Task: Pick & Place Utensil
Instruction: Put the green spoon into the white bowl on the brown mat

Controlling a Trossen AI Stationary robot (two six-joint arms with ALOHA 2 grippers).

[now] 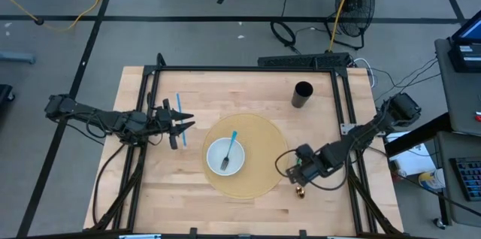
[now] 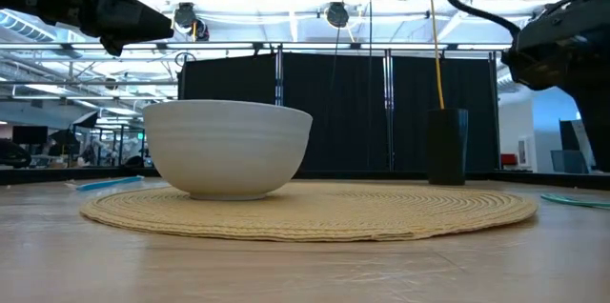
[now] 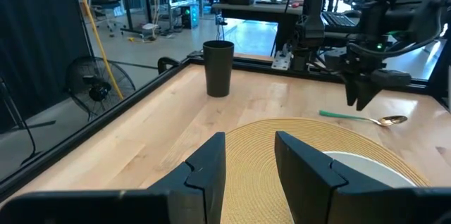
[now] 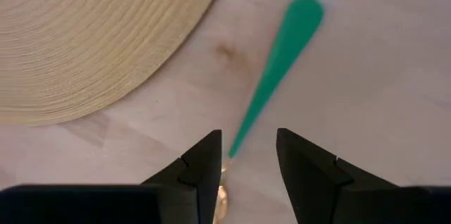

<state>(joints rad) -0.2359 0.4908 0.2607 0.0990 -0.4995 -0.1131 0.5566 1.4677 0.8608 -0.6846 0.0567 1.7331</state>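
The right gripper (image 4: 246, 157) hangs, jaws apart, directly over the green-handled gold spoon (image 4: 278, 65) lying on the wooden bench (image 1: 331, 205) at the round woven mat's (image 1: 263, 183) four o'clock, so the pick seems in hand: descend, close; the left gripper (image 1: 184, 125) waits at nine o'clock, jaws apart.

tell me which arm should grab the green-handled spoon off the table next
Right. The right hand hovers open directly over the green-handled gold spoon lying on the wooden table beside the round woven placemat. The left hand sits across that mat, by the blue utensil.
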